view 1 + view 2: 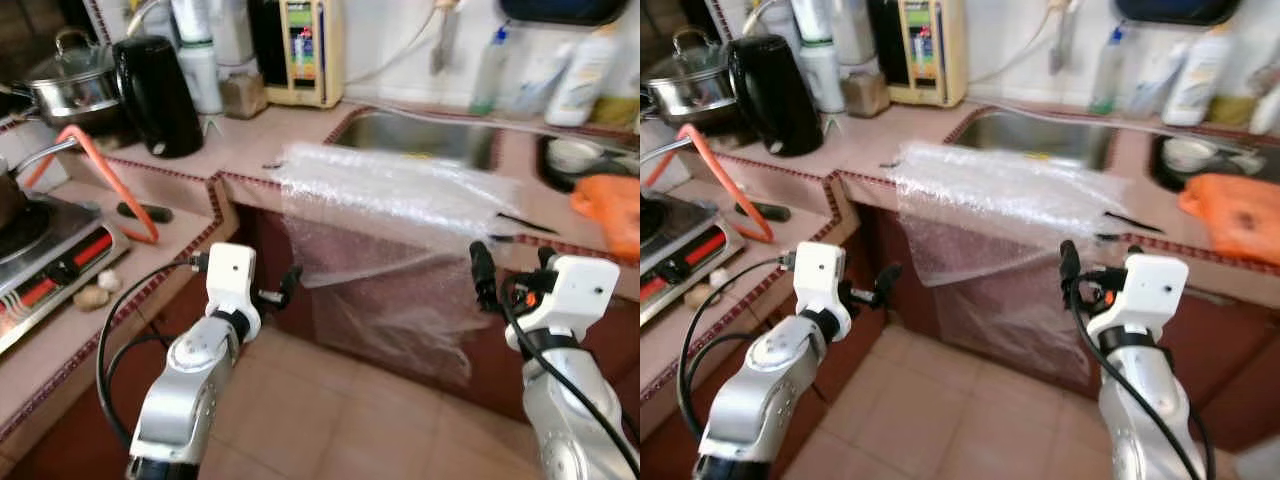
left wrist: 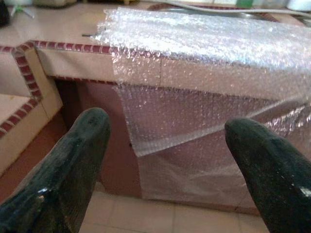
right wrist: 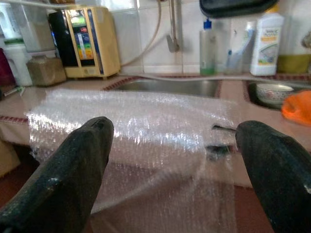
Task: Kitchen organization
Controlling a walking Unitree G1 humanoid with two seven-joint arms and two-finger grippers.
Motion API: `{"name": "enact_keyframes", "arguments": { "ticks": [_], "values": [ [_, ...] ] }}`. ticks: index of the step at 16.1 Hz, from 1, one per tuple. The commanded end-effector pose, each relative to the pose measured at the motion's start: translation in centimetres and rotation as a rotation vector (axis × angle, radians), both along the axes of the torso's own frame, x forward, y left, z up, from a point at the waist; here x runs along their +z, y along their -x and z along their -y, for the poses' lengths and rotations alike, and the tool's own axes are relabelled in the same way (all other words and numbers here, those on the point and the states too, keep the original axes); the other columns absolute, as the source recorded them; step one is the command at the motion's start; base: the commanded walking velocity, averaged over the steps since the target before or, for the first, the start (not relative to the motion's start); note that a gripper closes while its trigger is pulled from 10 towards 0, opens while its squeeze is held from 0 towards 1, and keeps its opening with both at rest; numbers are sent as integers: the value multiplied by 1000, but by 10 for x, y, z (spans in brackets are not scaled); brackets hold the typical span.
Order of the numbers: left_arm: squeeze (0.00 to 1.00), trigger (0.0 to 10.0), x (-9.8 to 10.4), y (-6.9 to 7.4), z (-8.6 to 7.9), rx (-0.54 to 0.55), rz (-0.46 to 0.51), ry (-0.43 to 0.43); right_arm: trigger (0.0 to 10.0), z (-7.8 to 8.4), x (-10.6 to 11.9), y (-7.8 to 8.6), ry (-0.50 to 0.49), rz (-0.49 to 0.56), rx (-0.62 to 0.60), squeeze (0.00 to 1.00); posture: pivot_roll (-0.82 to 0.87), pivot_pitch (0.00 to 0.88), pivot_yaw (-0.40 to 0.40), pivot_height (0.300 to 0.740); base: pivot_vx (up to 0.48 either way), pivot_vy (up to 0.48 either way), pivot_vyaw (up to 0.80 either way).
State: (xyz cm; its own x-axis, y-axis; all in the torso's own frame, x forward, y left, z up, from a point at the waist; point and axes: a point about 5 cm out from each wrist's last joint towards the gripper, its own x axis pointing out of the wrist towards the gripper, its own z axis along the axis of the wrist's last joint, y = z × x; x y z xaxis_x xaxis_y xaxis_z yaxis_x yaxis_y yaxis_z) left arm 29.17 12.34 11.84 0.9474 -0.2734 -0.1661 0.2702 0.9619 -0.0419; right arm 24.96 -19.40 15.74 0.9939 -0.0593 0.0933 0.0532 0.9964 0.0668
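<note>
- Left gripper (image 1: 291, 281): jaws apart, empty, low before the desk (image 1: 255, 140).
- Bubble wrap (image 1: 390, 190): draped over the desk edge beside the sink (image 1: 420, 135); light, limp, slippery; pinch the hanging edge.
- Right gripper (image 1: 510, 268): jaws apart, empty.

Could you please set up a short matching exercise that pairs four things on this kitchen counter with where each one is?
Things:
1. bubble wrap
2. black kettle
3. orange cloth
4. steel pot with lid

Places:
A. on the counter at the far right, beyond the sink
B. draped over the counter edge in front of the sink, hanging down the cabinet front
C. at the back left, left of the kettle
D. upright on the counter left of the sink, near the beige appliance

Pairs: 1-B, 2-D, 3-A, 4-C
</note>
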Motion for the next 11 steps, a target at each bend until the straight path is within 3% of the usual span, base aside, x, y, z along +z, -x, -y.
{"name": "enact_keyframes", "arguments": {
  "ticks": [1, 4, 6, 8, 9, 10, 11],
  "values": [
    [0, 10000, -20, 0, -8, 9, -37, -57, 10000, -7, -12, -3, -28, -35, 37, 0, -68, 0, 51, 740, 0, 0, 0],
    [0, 10000, -67, 3, -15, 18, -183, -130, 10000, -7, -49, -7, -33, -147, 49, 0, -70, 0, 51, 740, 0, 0, 0],
    [0, 10000, -103, 12, -23, 11, -312, -175, 10000, 3, -91, -5, -14, -286, 43, 0, -63, 0, 44, 740, 0, 0, 0],
    [0, 10000, -125, 22, -27, -16, -389, -173, 10000, 9, -126, 3, -17, -411, 52, 0, -54, 0, 41, 740, 0, 0, 0],
    [0, 10000, -144, 35, -29, -64, -457, -248, 10000, 12, -155, 12, -63, -520, 38, 0, -39, 0, 37, 740, 0, 0, 0],
    [0, 10000, -147, 36, -30, -69, -465, -260, 10000, 12, -160, 13, -67, -532, 36, 0, -36, 0, 39, 740, 0, 0, 0],
    [0, 10000, -169, 58, -38, -83, -588, -290, 10000, 12, -191, 27, -70, -675, 22, 0, -36, 0, 39, 740, 0, 0, 0]
  ]
}}
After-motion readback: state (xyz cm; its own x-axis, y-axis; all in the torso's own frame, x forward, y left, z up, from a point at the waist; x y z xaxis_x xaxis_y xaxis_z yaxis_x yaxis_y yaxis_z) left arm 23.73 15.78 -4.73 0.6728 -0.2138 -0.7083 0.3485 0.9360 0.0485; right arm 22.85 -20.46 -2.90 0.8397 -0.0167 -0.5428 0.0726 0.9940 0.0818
